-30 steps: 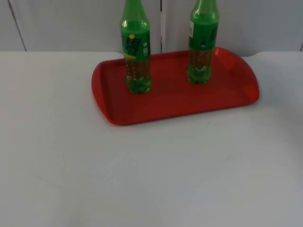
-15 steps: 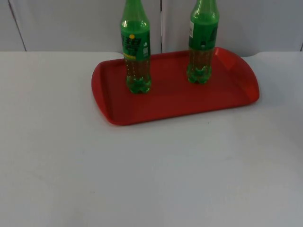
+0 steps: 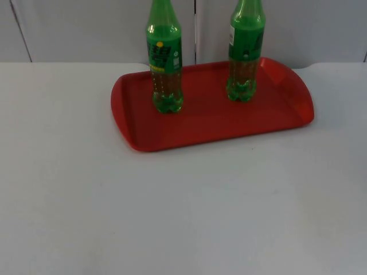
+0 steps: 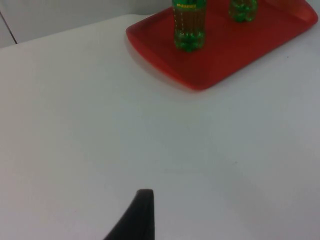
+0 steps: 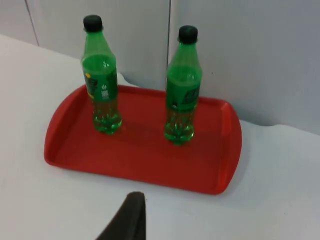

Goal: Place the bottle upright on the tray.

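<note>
Two green soda bottles stand upright on the red tray (image 3: 212, 123), which lies on the white bench (image 3: 172, 212) close to the grey partition wall (image 3: 86, 28). The left bottle (image 3: 164, 63) stands near the tray's left end and the right bottle (image 3: 245, 57) stands toward its right end, well apart from each other, so neither can knock the other. Both have a black cap, a green label and a little liquid, and both rest flat on their bases inside the raised rim, which I judge keeps them from sliding off. From my right wrist I see the same two bottles, the left bottle (image 5: 101, 82) and the right bottle (image 5: 182, 90), straight and not tilted, on the tray (image 5: 125, 155). From my left wrist I see only the lower parts of them, the nearer one (image 4: 189, 25) and the farther one (image 4: 243, 9), on the tray (image 4: 220, 55). My left hand hangs over the bare bench, well apart from the tray, and my right hand is in front of the tray's near edge, also not touching it. Of each hand I see one black fingertip, so I cannot tell how far either is open; I see nothing held at either fingertip. I judge that the task is done, because no bottle lies on the bench, and my left arm waits while my right arm still moves, both away from the tray.
</note>
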Robot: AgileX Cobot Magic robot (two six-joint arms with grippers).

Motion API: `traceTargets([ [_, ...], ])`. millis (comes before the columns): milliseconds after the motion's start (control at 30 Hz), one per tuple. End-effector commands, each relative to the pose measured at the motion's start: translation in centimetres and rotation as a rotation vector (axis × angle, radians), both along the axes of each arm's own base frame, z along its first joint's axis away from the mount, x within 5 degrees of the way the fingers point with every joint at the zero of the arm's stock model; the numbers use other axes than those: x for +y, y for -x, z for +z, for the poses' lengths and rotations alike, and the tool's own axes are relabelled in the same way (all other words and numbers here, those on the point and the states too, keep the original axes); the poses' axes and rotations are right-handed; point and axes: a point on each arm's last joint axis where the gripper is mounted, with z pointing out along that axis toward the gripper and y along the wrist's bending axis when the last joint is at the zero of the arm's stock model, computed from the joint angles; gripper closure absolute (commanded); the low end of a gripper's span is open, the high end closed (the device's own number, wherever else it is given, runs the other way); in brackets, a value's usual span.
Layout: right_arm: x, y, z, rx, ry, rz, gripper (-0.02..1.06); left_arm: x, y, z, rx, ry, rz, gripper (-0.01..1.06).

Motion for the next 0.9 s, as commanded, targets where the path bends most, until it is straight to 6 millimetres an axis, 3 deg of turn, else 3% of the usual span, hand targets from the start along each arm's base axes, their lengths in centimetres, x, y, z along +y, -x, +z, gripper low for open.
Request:
traceTargets([
  [0, -0.4, 1.9, -0.1, -0.047, -0.027, 0.0, -0.01, 0.0, 0.0, -0.1, -0.001, 0.001, -0.002, 0.0],
  [633, -1.8, 9.6, -3.5, -0.009, -0.052, 0.035, -0.01, 0.0, 0.0, -0.1, -0.001, 0.001, -0.002, 0.0],
  [867, -3.5, 12.5, -4.2, -0.016, -0.068, -0.087, -0.01, 0.0, 0.0, -0.1, -0.001, 0.001, -0.002, 0.0],
])
